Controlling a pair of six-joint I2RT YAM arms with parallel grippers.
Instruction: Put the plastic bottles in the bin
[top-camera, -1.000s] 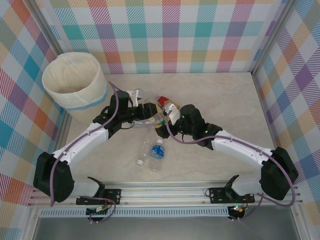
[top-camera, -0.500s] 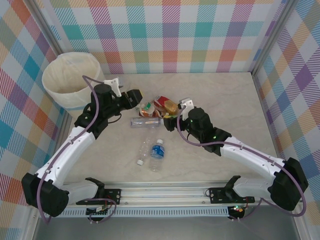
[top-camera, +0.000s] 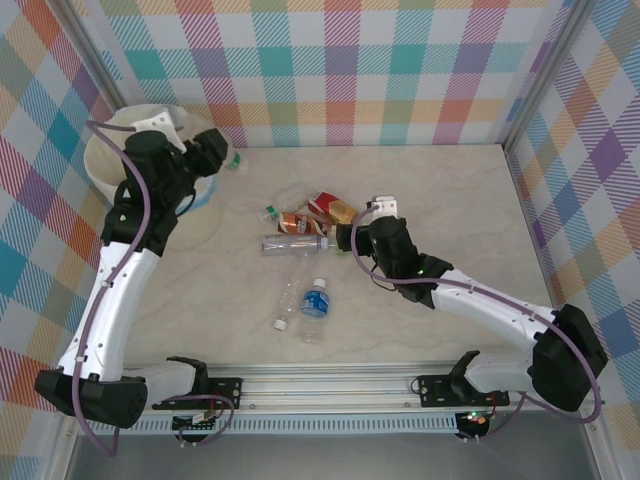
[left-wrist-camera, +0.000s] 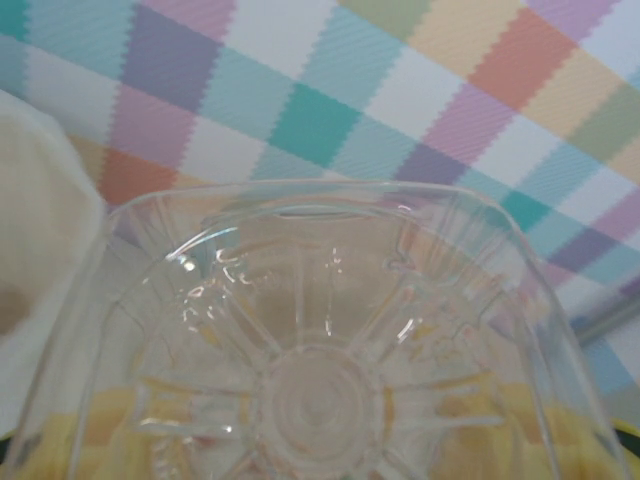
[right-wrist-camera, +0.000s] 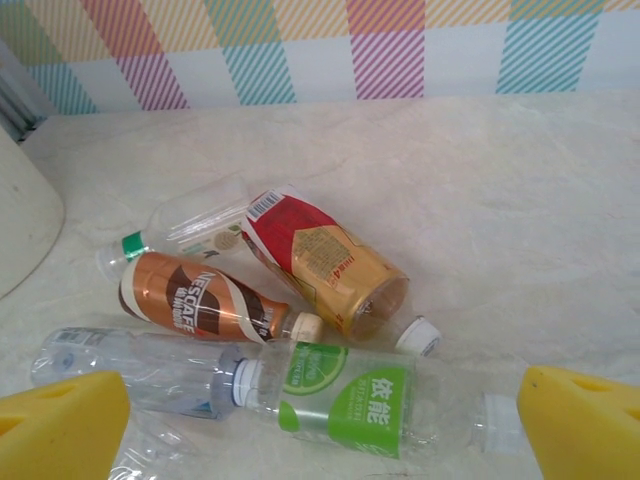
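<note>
— What has changed in the last half second?
— The left arm has swung off the heap of bottles. Its gripper was down beside that pile, and now the left gripper is up at the rim of the bin.

— Is it carrying anything?
— Yes, it is clamped on a clear bottle. This held bottle pokes its green cap out past the fingertips. The wrist camera looks straight at its ribbed base, with yellow padding glowing through at both lower corners. The bin's cream wall is just to the left of it.

— And the pose?
— The left arm is stretched long from its base and folds over at the wrist by the bin. The right arm reaches forward and inward, and it has barely shifted.

— What about the right gripper?
— Its fingers are spread wide and grip nothing. The yellow pads stand on either side of a green-label bottle lying crosswise just ahead. Beyond that, a brown Nescafe bottle is ahead-left. It touches a red-and-gold bottle straight ahead. A blue-label bottle lies behind this gripper, toward the arm bases, apart from the pile.
</note>
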